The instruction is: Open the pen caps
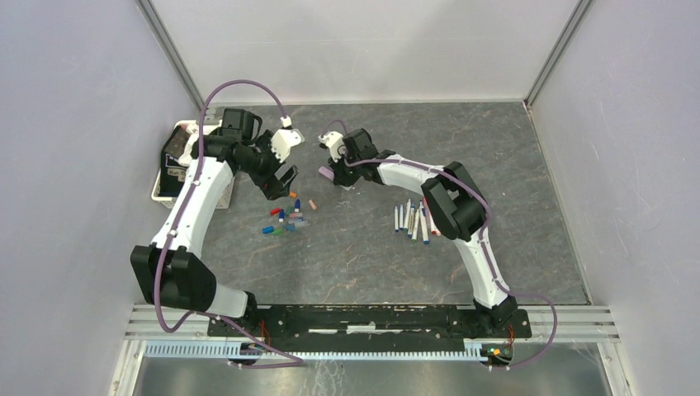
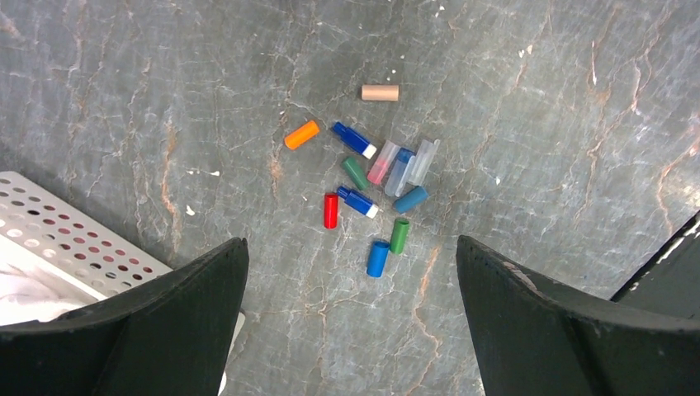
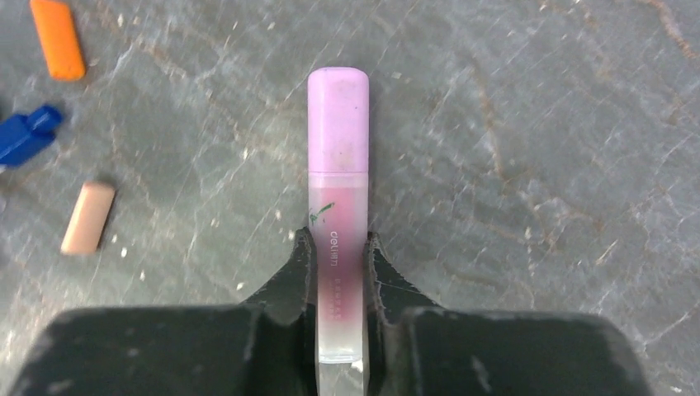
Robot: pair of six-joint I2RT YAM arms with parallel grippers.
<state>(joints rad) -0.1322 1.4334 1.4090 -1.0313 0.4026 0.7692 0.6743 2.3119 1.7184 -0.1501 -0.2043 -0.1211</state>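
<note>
Between a white tray (image 2: 66, 227) and marker row (image 1: 415, 221), left gripper (image 2: 351, 242) gapes over pen caps (image 2: 357, 173); right gripper (image 3: 340, 243) clamps a pink marker (image 3: 338, 124).

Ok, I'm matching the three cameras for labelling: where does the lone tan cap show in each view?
Top external: the tan cap lies just right of the cap pile, between the arms.
Left wrist: the cap sits top centre, above the pile.
Right wrist: the cap at left, beside the right gripper shut on a pink pen.
Shared landmark: the orange cap, clear in both wrist views only.
</note>
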